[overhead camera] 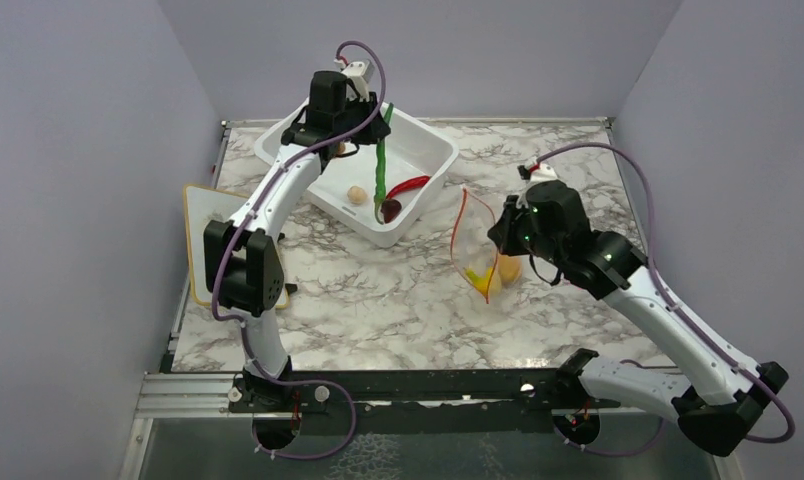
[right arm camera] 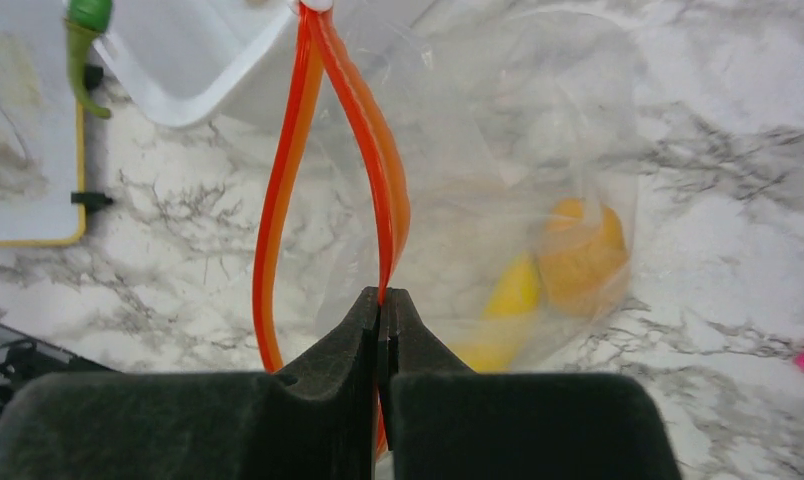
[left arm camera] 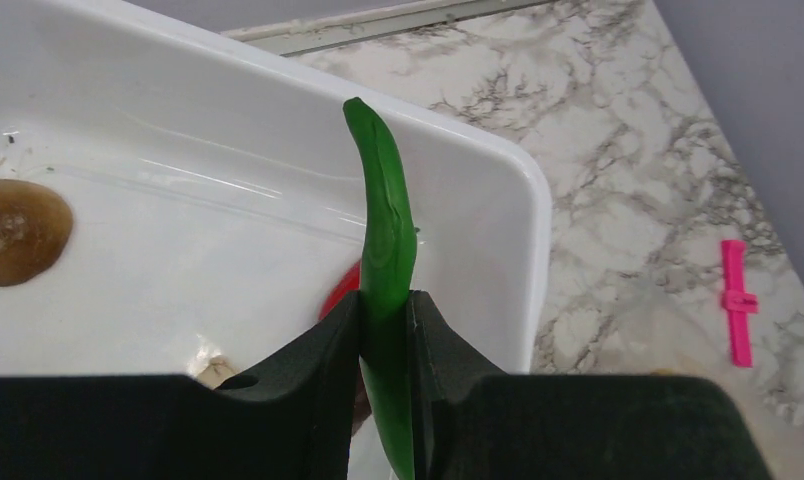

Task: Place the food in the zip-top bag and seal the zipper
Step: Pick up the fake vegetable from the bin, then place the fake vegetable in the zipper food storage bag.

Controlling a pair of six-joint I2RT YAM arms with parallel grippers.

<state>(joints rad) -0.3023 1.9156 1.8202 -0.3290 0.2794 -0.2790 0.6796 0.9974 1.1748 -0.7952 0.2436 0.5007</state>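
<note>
The left gripper pinches the long green pod near one end, so most of its length hangs free over the white tub. With so little of the pod in the pinch, it may pivot or slip out, and its dangling tip may snag the tub wall on the way across. The red chili, beige mushroom and dark red piece lie in the tub. To the right stands the zip-top bag, its zipper parted into a narrow slit. The right gripper is pressed together on one lip only. A swinging pod could push that slit shut or drag the bag over, spilling the yellow banana and orange fruit inside.
</note>
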